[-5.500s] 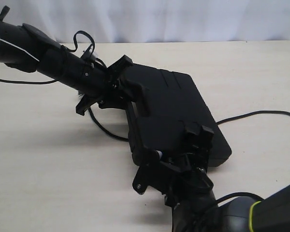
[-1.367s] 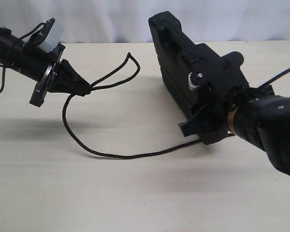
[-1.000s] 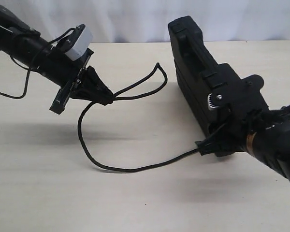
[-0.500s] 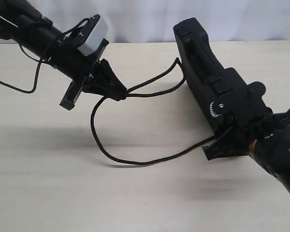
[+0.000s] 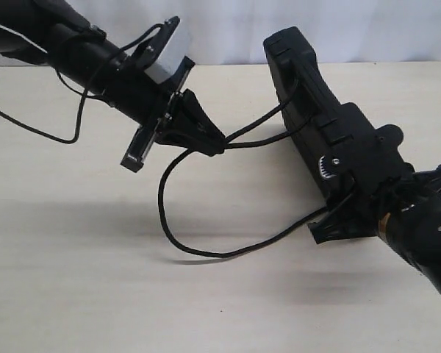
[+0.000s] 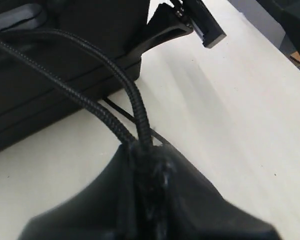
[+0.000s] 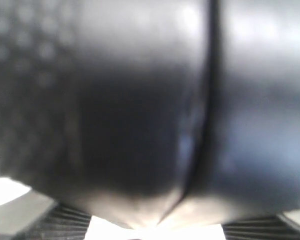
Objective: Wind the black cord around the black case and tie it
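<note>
The left end effector [image 5: 210, 141] is clenched on the black cord [image 5: 164, 213], its tips pressed together on a fuzzy, frayed spot. In the left wrist view the pinched tips [image 6: 146, 167] have 2 braided strands of the cord [image 6: 134, 97] rising out of them side by side.

In the exterior view those 2 strands run from the pinch toward the black case [image 5: 303, 95] and lie across its upper part. Black on black, I cannot tell where they end. A 3rd length of cord drops from the same pinch and curves low over the desk [image 5: 73, 279]. It then climbs to the case's lower end beside the right end effector [image 5: 351, 193].

The right end effector grasps the black case at its lower end, with 1 finger flat on the broad face and the other under the edge. The case stands on edge, tilted, with its rounded upper end showing against the pale backdrop [image 5: 367, 29]. I cannot tell whether its lower edge touches the desk.

The right wrist view is filled by a blurred dark surface of the case [image 7: 140, 100] with 1 groove running down it.
</note>
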You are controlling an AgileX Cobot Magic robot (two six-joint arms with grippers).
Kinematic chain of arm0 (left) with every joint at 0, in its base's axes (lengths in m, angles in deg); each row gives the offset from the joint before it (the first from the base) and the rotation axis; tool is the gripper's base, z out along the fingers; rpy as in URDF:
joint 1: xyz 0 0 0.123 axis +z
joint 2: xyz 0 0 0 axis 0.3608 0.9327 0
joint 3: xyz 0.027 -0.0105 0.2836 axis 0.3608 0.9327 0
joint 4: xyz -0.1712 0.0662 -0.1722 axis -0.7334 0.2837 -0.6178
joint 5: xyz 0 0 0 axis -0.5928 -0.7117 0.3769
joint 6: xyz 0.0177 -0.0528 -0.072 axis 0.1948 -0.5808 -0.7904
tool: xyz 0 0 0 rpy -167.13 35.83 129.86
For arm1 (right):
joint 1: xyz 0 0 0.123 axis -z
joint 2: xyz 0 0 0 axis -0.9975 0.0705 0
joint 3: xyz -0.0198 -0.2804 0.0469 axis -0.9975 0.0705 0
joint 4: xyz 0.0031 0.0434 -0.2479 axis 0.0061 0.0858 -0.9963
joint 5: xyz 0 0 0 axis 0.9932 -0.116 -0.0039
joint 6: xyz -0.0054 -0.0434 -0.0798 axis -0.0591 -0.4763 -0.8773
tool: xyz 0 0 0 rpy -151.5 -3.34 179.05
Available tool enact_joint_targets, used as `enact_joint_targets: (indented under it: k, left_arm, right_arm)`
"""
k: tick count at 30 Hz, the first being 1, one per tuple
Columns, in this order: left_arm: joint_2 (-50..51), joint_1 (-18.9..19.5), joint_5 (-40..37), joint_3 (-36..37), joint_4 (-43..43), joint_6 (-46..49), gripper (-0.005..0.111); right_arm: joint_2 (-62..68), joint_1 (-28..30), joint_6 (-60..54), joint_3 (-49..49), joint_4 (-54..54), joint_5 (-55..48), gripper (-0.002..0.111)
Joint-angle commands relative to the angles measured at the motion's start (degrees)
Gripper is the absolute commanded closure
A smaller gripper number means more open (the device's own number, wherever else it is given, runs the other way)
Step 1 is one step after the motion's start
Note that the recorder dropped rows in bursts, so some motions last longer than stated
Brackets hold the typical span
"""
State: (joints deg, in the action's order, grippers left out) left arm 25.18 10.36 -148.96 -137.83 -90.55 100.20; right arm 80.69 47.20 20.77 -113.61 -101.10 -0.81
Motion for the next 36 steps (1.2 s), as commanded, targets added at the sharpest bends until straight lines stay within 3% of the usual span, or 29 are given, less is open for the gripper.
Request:
enact_joint_targets:
  k: [1,3,10,13,17,24,26,28,31,36]
  left_arm:
    - [3.88,-1.66,-0.59,-0.47,-7.99,1.64,0.107]
    - [4.02,-1.66,0.22,-0.47,-10.95,1.64,0.107]
    - [8.59,-4.58,-0.34,-0.59,-9.06,1.64,0.107]
    - [8.59,-3.85,7.79,-0.59,-9.4,-0.21,0.107]
    - [8.59,-3.85,9.57,-3.02,-14.47,0.56,0.107]
    - [8.59,-3.85,26.14,-3.02,-21.18,-0.01,0.107]
    - [8.59,-3.85,28.4,-3.02,-17.79,-7.97,0.107]
    - [8.59,-3.96,28.5,-3.02,-10.31,-9.84,0.107]
    - [8.59,-3.96,29.86,-5.95,-9.04,-10.18,0.107]
    - [8.59,-8.09,28.99,-11.06,-2.71,-13.57,0.107]
  right_arm:
    - [0.77,0.09,0.13,0.65,0.16,3.06,0.104]
    - [0.77,0.02,-0.31,0.65,0.16,2.76,0.104]
    - [0.77,0.02,-0.18,0.65,-0.07,2.64,0.104]
    - [0.77,0.02,-0.18,0.65,-0.07,2.64,0.104]
    - [0.77,0.02,-0.18,0.65,-0.07,2.64,0.104]
    - [0.77,0.02,-0.18,0.65,-1.03,2.64,0.104]
    - [0.77,0.02,0.07,0.65,-1.03,2.64,0.104]
    - [0.77,0.02,0.07,0.65,-1.03,2.64,0.104]
    - [0.77,0.02,0.07,0.65,-1.03,2.88,0.104]
    - [0.77,0.02,0.07,0.65,-1.03,2.98,0.104]
